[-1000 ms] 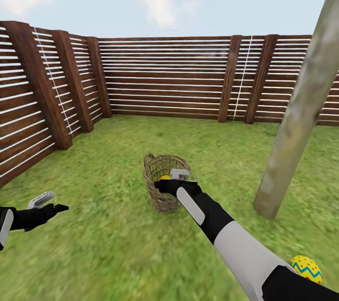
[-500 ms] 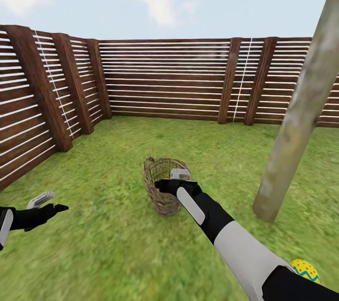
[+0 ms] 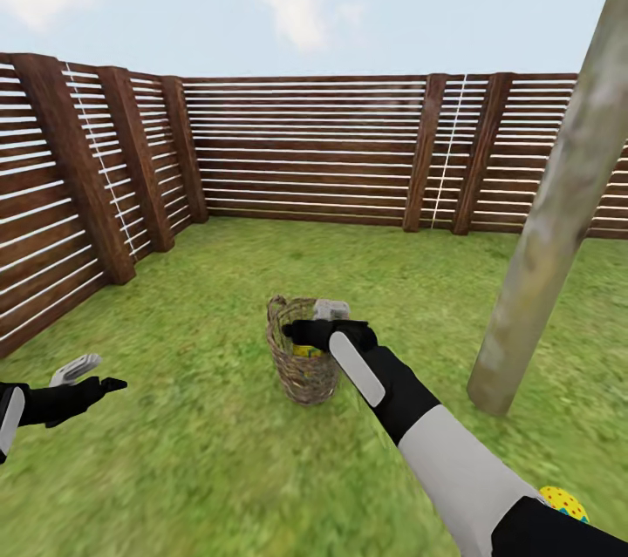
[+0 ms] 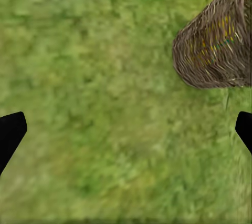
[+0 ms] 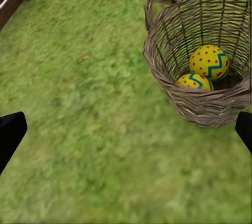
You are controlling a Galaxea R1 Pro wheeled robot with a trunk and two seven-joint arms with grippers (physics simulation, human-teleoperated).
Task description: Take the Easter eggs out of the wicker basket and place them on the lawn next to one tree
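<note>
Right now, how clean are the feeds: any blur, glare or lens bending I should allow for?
Head view: tree trunk leans from wide-angle distortion, flat light, no glare, grass near the wicker basket slightly smeared. Left wrist view: lawn and basket soft, blurred. Right wrist view: sharper, two Easter eggs crisp inside the weave.

Open green lawn [image 3: 201, 452] surrounds the brown woven wicker basket [image 5: 202, 50]; its top gapes; pale grey tree trunk [image 3: 558, 217] stands rightward.
</note>
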